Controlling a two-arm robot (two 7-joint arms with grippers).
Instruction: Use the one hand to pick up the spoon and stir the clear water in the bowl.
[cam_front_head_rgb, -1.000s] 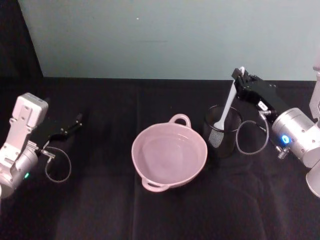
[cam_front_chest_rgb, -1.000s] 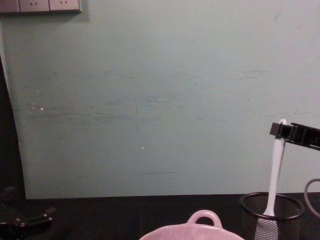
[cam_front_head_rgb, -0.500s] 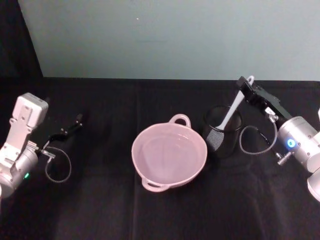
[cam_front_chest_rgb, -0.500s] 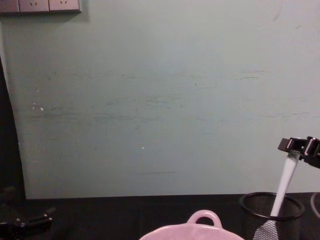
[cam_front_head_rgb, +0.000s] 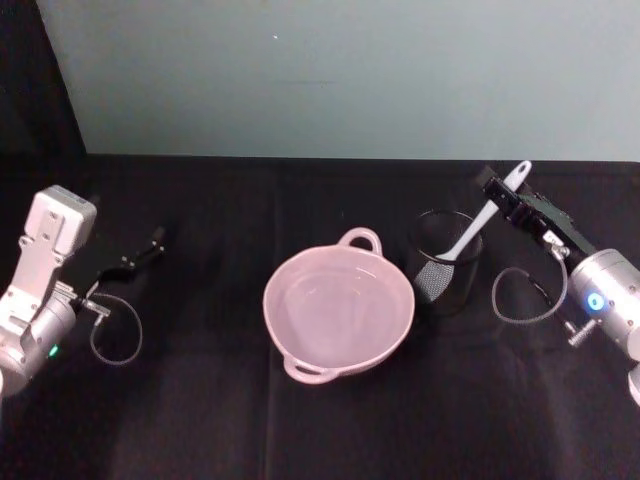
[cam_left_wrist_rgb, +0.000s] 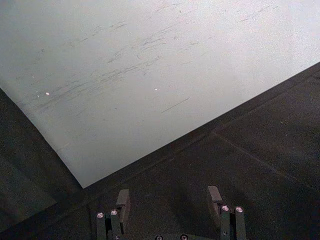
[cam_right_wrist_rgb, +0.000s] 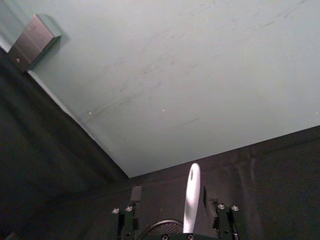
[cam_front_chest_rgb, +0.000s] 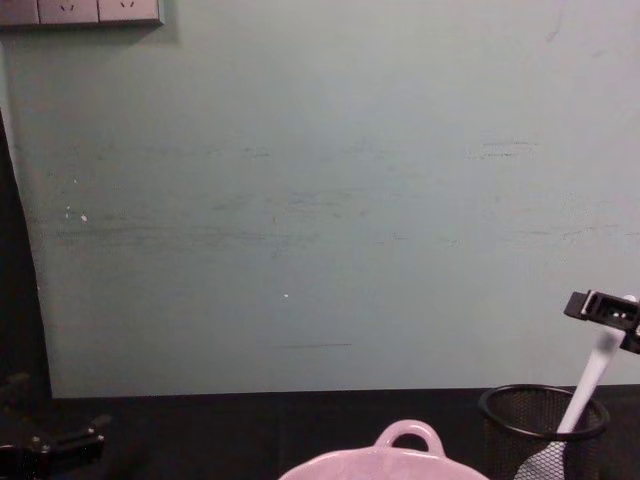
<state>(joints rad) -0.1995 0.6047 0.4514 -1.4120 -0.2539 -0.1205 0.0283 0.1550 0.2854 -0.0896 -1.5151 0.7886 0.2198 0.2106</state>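
Spoon (cam_front_head_rgb: 478, 221): white, long and slim; leaned steeply toward the robot's right, paddle end sunk in the black wire-mesh cup (cam_front_head_rgb: 446, 263), handle tip with its small hole raised beyond the cup's rim. Seen from the chest view as a slanted white stem (cam_front_chest_rgb: 587, 386) rising out of the cup (cam_front_chest_rgb: 543, 428).
Right gripper (cam_front_head_rgb: 506, 197): opening around the upper handle of the spoon, just below the tip; black fingers seen either side of the handle in the right wrist view (cam_right_wrist_rgb: 191, 200). Blue ring lit on the silver wrist.
Bowl (cam_front_head_rgb: 338, 310): pale pink, set on the black table (cam_front_head_rgb: 300, 430) just left of the cup, looped ear handle turned to the far side; clear water inside.
Left gripper (cam_front_head_rgb: 140, 256): rested low at the table's left side, well apart from the bowl; fingers (cam_left_wrist_rgb: 123, 201) seen spread apart, nothing between them.
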